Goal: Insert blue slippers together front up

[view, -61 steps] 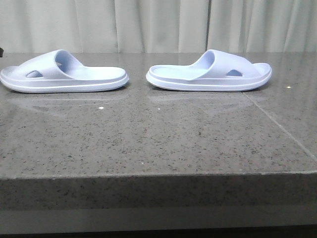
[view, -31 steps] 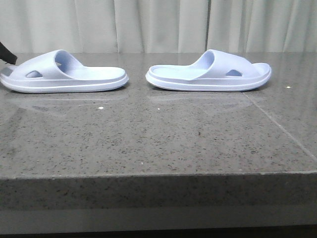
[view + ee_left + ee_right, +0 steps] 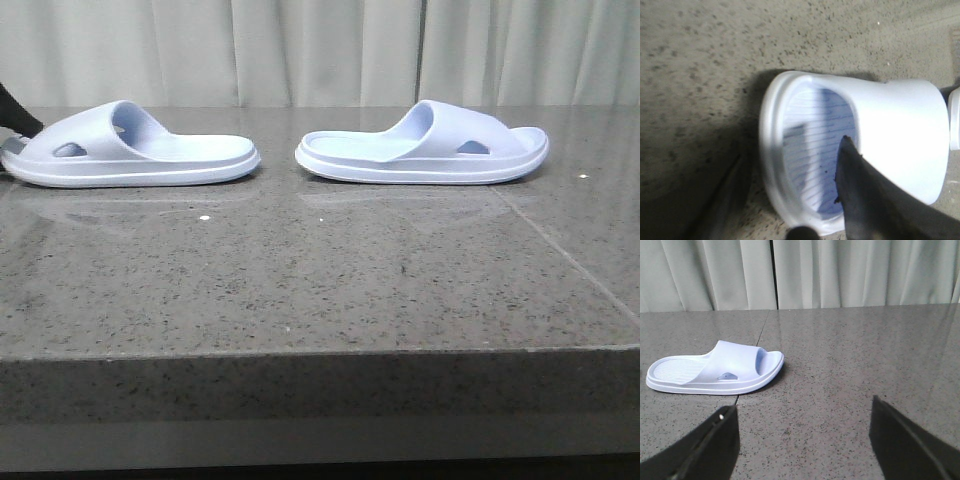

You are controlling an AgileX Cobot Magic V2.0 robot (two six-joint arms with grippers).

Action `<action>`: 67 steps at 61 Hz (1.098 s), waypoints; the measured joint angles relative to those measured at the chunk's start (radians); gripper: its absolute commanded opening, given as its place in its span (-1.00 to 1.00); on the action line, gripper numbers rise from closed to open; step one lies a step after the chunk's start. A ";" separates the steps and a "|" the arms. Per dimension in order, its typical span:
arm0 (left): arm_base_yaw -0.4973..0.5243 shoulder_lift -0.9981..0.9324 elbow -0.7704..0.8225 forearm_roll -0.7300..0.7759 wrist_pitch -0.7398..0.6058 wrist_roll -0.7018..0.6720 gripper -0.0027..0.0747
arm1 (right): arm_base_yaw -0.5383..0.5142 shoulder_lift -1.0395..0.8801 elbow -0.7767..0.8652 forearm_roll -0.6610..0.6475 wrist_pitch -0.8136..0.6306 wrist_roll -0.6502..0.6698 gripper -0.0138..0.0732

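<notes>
Slippers lie heel to heel across stone table (image 3: 300, 290), long axes side to side. Left gripper (image 3: 790, 192), spread, straddles toe rim of left slipper (image 3: 130, 150). Right gripper (image 3: 802, 440), spread, empty, well short of right slipper (image 3: 715, 369).

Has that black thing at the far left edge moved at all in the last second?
Yes. The left gripper has crept in from the picture's edge toward the left slipper's toe.

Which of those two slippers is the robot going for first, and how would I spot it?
Look at the grey speckled stone table in front of the pale curtains. Two pale blue slippers lie side by side, heels facing each other. It is the left slipper: the only one with a dark finger poking into its toe opening.
</notes>
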 measured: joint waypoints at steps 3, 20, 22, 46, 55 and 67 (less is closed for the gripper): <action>-0.010 0.011 -0.001 -0.004 0.000 -0.001 0.02 | 0.000 0.000 0.000 0.000 0.000 0.000 0.61; -0.051 0.057 -0.014 -0.091 0.010 -0.004 0.00 | 0.000 0.002 0.000 0.000 0.005 0.000 0.61; -0.053 0.059 -0.014 -0.095 0.013 -0.004 -0.03 | 0.000 0.002 0.000 0.000 0.005 0.000 0.61; -0.055 0.063 -0.016 -0.085 0.012 -0.014 -0.98 | 0.000 0.002 0.000 0.000 0.010 0.000 0.61; -0.047 0.063 -0.016 -0.103 0.014 -0.046 -0.98 | 0.000 0.002 0.000 0.000 0.011 0.000 0.61; -0.045 0.057 -0.012 -0.130 0.014 -0.061 -0.98 | 0.000 0.002 0.000 0.000 0.020 0.000 0.61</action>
